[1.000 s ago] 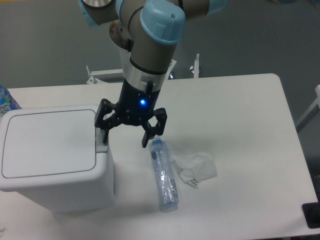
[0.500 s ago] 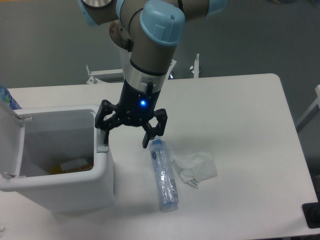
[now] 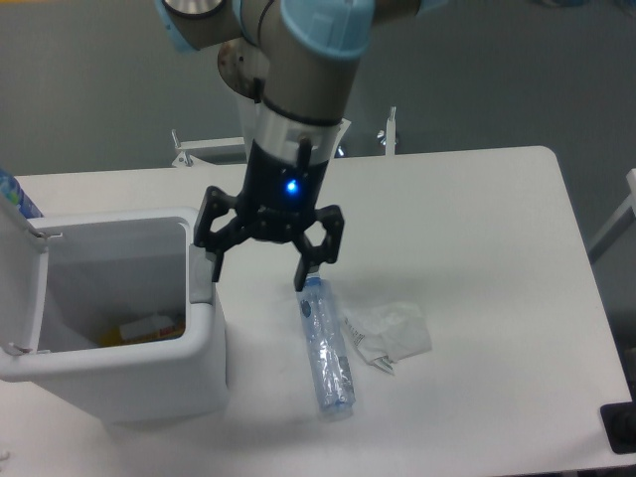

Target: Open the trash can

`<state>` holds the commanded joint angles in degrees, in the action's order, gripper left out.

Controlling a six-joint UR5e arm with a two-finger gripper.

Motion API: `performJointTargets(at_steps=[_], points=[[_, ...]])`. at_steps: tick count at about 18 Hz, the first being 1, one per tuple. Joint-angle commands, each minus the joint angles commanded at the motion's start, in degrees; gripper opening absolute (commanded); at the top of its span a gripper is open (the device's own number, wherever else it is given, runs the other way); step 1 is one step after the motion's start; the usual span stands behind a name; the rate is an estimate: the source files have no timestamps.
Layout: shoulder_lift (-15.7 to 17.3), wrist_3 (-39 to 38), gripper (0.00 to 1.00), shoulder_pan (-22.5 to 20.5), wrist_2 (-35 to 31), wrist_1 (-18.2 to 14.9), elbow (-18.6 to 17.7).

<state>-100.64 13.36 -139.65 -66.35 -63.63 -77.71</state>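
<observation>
The white trash can (image 3: 204,343) stands at the table's left front. Its lid (image 3: 20,293) is swung up on the left side and the inside shows, with some rubbish at the bottom. My gripper (image 3: 260,268) is open and empty. It hangs just right of the can's right rim, with its left finger (image 3: 214,256) above the grey tab (image 3: 201,290) and its right finger (image 3: 306,266) above the top of a bottle.
A clear plastic bottle (image 3: 327,348) lies on the table right of the can. A crumpled clear wrapper (image 3: 391,332) lies beside it. A blue-patterned object (image 3: 17,199) shows at the left edge. A metal frame (image 3: 388,134) stands behind the table.
The lid, shut a second ago, sprang open to the left. My gripper has since lifted slightly and shifted a little to the right, away from the tab.
</observation>
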Motion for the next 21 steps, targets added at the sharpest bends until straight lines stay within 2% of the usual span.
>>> performJointTargets(at_steps=[4,9,12,16,21], points=[[0.09,2.44,1.0,-4.13,-4.03,0.18,2.2],[0.18,16.85,1.0,-5.63,-17.92,-0.88,2.03],[0.09,24.75,1.0,-8.0,-19.78,-1.66,1.51],[0.09,37.59,1.0,-12.22,-20.05,-6.06,1.33],[0.09,44.64,1.0,-15.21,-20.57,-6.41,0.1]])
